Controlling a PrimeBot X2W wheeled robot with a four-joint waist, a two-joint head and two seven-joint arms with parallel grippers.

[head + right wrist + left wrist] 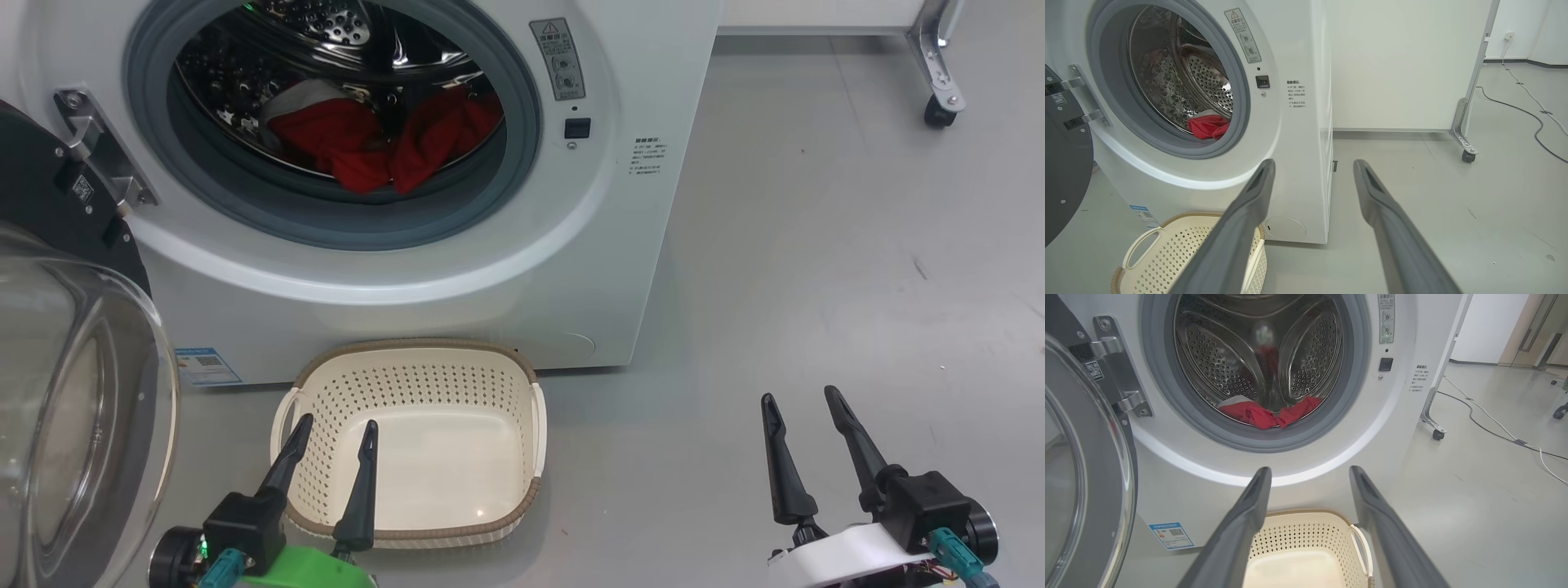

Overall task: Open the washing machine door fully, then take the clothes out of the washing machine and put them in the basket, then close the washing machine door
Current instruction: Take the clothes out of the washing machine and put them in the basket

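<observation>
Left pincer, right pincer stood wide open, empty | clothes lay inside washing machine; basket sat at its foot | risk: garment could snag gasket, miss basket.

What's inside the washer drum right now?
Heaped at the bottom of the steel drum of the white front-loading washing machine: bright red fabric clothes with a pale patch. Anything beneath the heap is covered.
</observation>
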